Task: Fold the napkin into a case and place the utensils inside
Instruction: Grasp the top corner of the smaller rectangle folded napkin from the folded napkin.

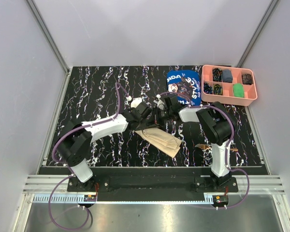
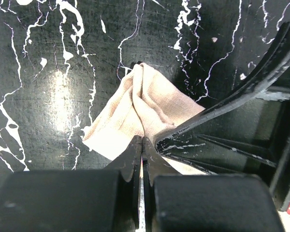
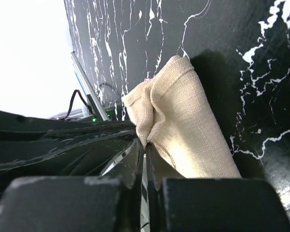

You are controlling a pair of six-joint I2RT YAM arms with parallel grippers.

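The soft, light napkin (image 1: 161,140) lies limp mid-frame. The left gripper (image 2: 142,140) and right gripper (image 3: 146,145) each pinch its bunched edge; corners likely hold best.

Blue printed cloth (image 1: 183,82) lies beside a pink compartment tray (image 1: 229,100) (small items inside).
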